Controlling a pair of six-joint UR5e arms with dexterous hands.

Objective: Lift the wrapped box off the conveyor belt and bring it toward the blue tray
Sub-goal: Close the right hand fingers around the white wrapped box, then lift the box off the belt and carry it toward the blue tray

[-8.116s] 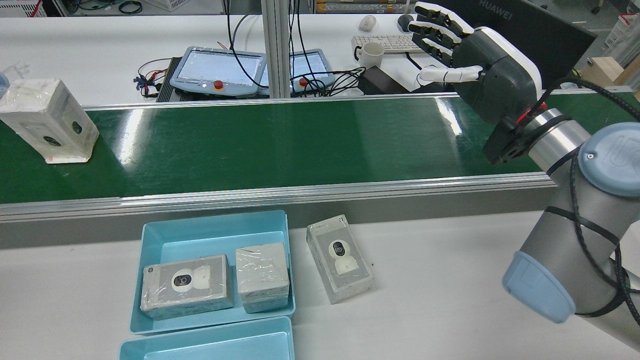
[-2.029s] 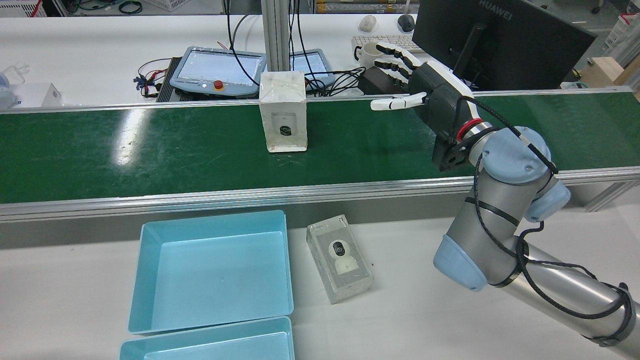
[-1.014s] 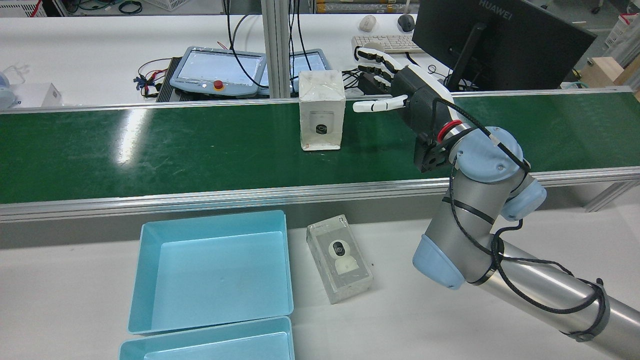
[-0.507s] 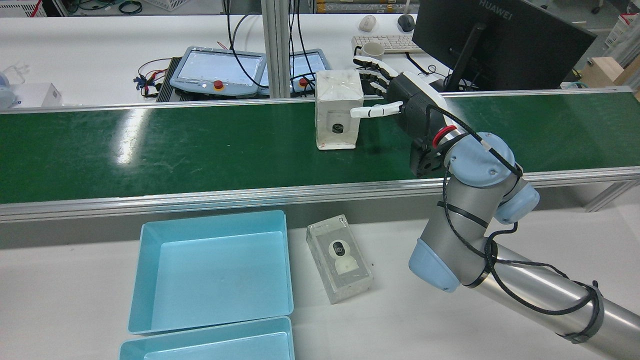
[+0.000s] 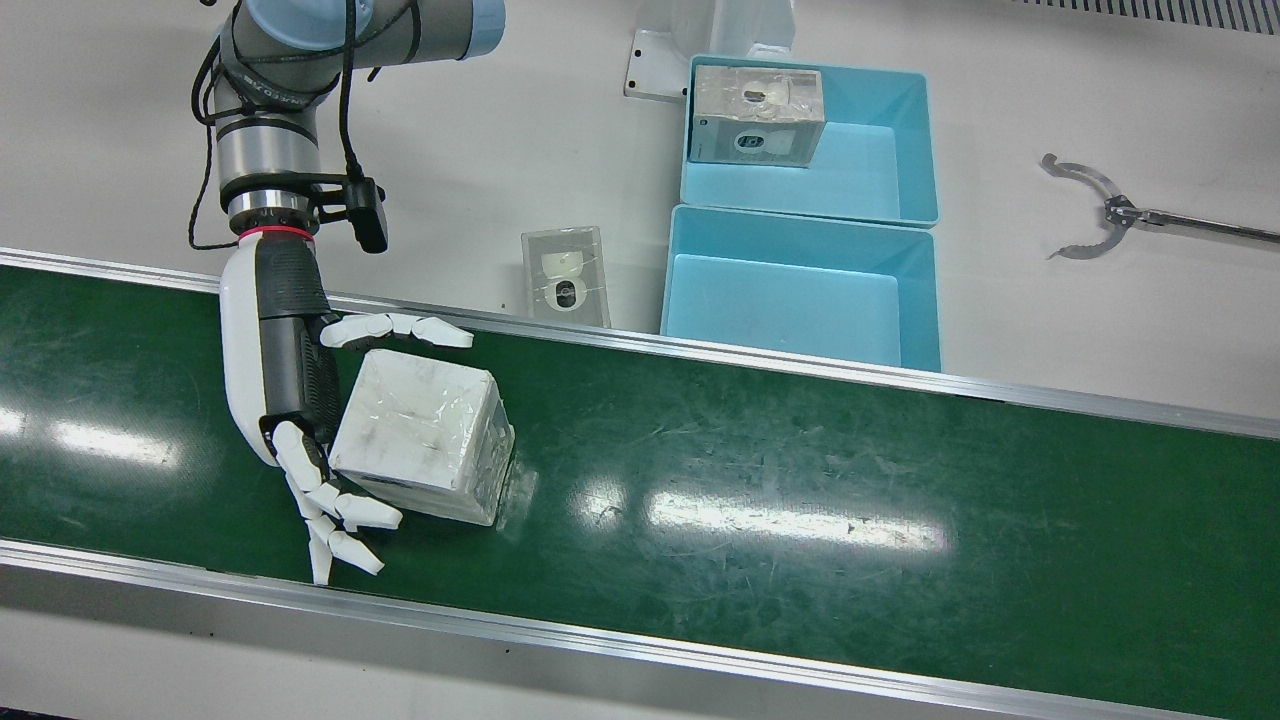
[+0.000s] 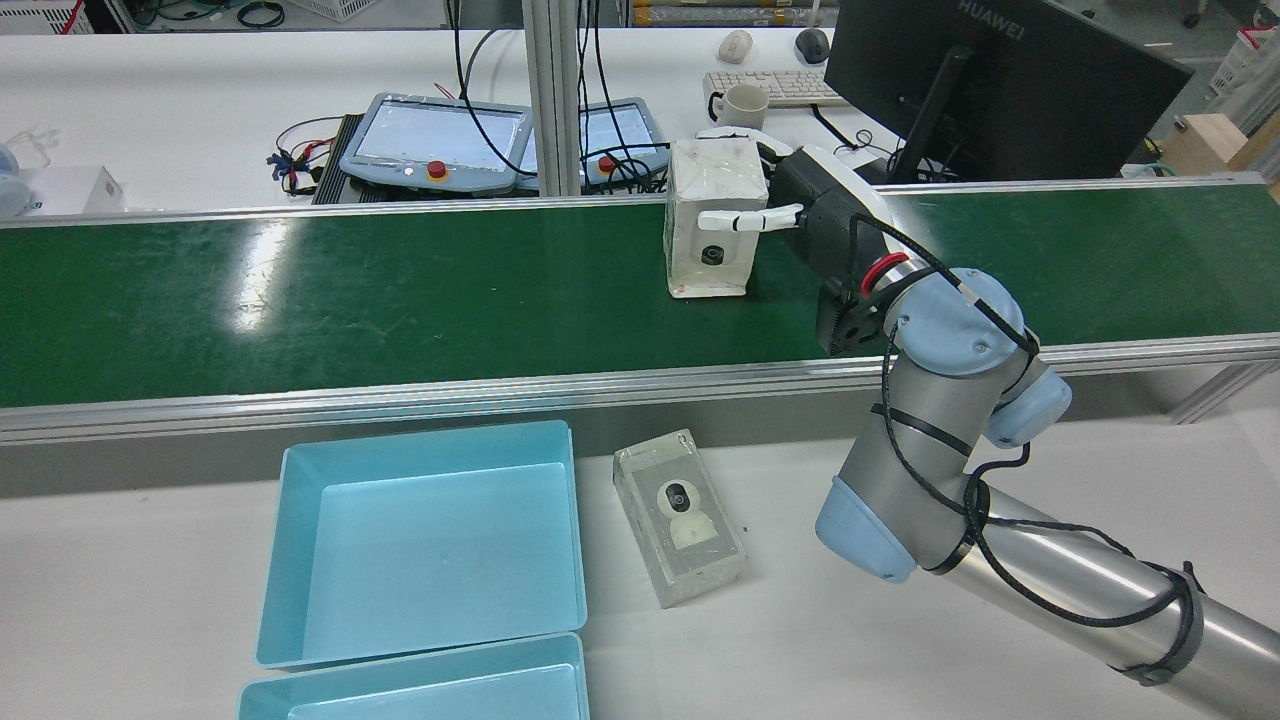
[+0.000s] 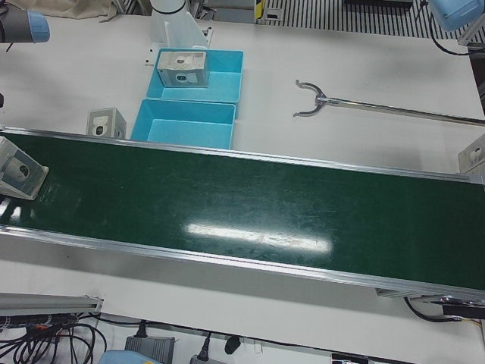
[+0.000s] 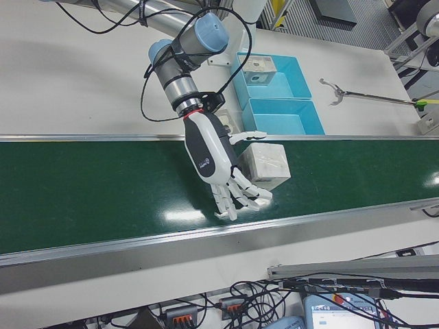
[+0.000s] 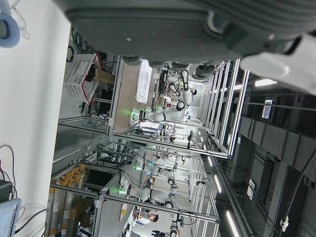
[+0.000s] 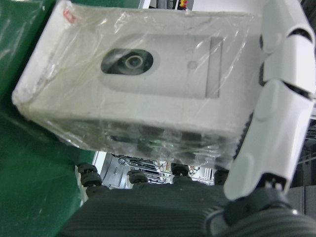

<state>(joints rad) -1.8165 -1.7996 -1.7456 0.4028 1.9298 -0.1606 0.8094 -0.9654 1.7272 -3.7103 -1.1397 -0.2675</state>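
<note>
The right robot hand (image 5: pixel 290 400) reaches over the green conveyor belt (image 5: pixel 800 470) with its palm against one side of the wrapped box (image 5: pixel 420 435). Its fingers (image 5: pixel 335 515) curl round the box's far face and its thumb (image 5: pixel 400 328) lies along the near face, so the robot hand brackets the box on three sides; whether the grip has fully tightened cannot be told. In the right hand view the box (image 10: pixel 148 79) fills the space before the palm, plastic film wrinkled over a printed picture of a small camera, with the thumb (image 10: pixel 276 98) pressed along its top end. The box stands upright on the belt, its base on the green surface in the rear view (image 6: pixel 712 220).

Beyond the belt's near rail, on the white surface (image 6: pixel 900 620), a second wrapped box (image 6: pixel 680 518) lies flat, just beside a blue tray (image 6: pixel 425 540) that sits to the hand's left. A further blue tray (image 5: pixel 810 140) adjoins the first and holds another wrapped box (image 5: pixel 758 115). A long metal grabber tool (image 5: pixel 1110 210) lies on the surface well apart from the trays.

The left robot hand (image 9: pixel 197 29) shows only its dark palm, fingertips and white thumb in its own camera; its state cannot be told.
</note>
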